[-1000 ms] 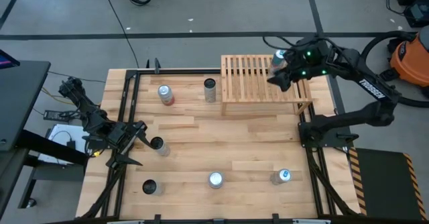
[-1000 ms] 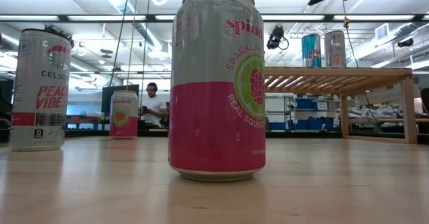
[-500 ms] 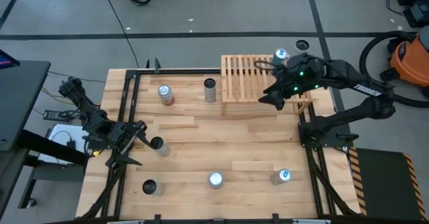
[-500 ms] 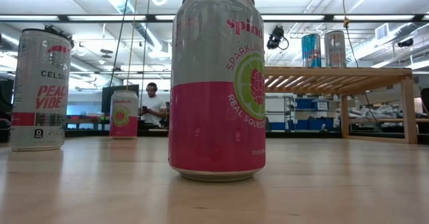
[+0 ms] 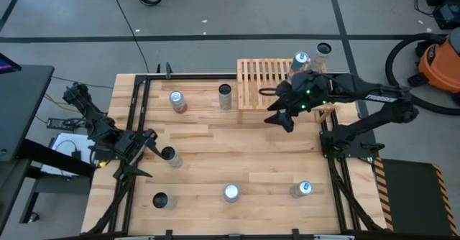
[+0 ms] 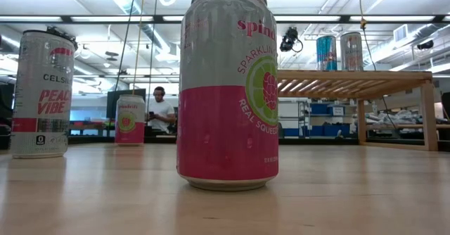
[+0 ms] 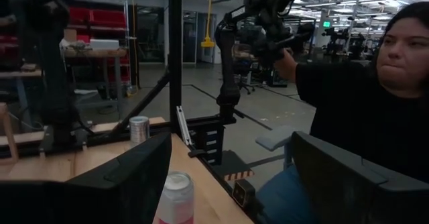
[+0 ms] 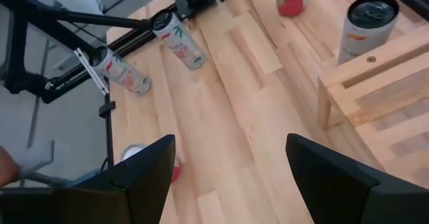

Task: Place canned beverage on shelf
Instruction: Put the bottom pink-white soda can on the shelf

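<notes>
The light-wood slatted shelf (image 5: 259,78) stands at the table's far right. Two cans (image 5: 300,59) (image 5: 323,50) stand upright on its far right corner; the low view shows them atop the shelf (image 6: 326,52) (image 6: 351,51). My right gripper (image 5: 279,119) hovers open and empty above the shelf's near edge; in its wrist view (image 8: 231,140) nothing lies between the fingers. My left gripper (image 5: 149,154) waits open at the table's left edge, with a pink can (image 7: 177,196) standing just ahead of its fingers, apart from them.
More cans stand on the table: a red one (image 5: 177,101) and a dark-topped one (image 5: 226,96) left of the shelf, and three along the near edge (image 5: 159,200) (image 5: 231,192) (image 5: 302,190). A person (image 7: 375,96) sits beyond the table's near edge.
My right gripper has drawn away from the cans at the shelf's far right corner, moving toward the table's left and near edges and sinking slightly, and has tipped and rolled. Both cans stay upright on the shelf; the farther one, earlier hidden under the arm, now shows.
</notes>
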You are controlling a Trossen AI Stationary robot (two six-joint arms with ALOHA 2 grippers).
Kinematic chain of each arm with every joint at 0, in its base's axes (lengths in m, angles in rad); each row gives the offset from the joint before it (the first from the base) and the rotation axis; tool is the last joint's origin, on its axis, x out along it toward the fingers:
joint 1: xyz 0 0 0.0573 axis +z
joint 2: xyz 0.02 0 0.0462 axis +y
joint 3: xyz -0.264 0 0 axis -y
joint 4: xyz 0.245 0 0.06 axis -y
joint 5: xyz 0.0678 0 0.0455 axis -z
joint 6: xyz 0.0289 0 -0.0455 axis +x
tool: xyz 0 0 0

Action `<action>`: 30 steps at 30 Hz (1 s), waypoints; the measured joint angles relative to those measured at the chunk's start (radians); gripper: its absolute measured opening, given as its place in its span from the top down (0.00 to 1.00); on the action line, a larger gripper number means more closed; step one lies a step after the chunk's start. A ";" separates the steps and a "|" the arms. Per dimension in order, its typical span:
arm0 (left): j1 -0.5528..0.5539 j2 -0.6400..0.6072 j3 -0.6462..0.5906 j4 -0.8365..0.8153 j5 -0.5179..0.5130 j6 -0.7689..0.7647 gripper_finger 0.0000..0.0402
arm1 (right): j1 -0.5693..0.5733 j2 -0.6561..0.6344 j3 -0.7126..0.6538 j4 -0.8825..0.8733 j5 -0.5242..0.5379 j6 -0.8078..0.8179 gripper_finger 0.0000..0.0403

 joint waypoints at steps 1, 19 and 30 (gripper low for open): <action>0.000 0.000 0.000 0.002 0.000 0.018 0.21 | 0.000 0.004 0.000 0.001 0.001 -0.001 0.27; 0.000 0.001 0.000 0.007 0.000 0.038 0.21 | 0.141 0.096 0.000 0.160 0.308 -0.151 0.27; 0.000 0.001 0.000 0.004 0.001 0.039 0.21 | 0.251 0.174 0.001 0.108 0.634 -0.147 0.27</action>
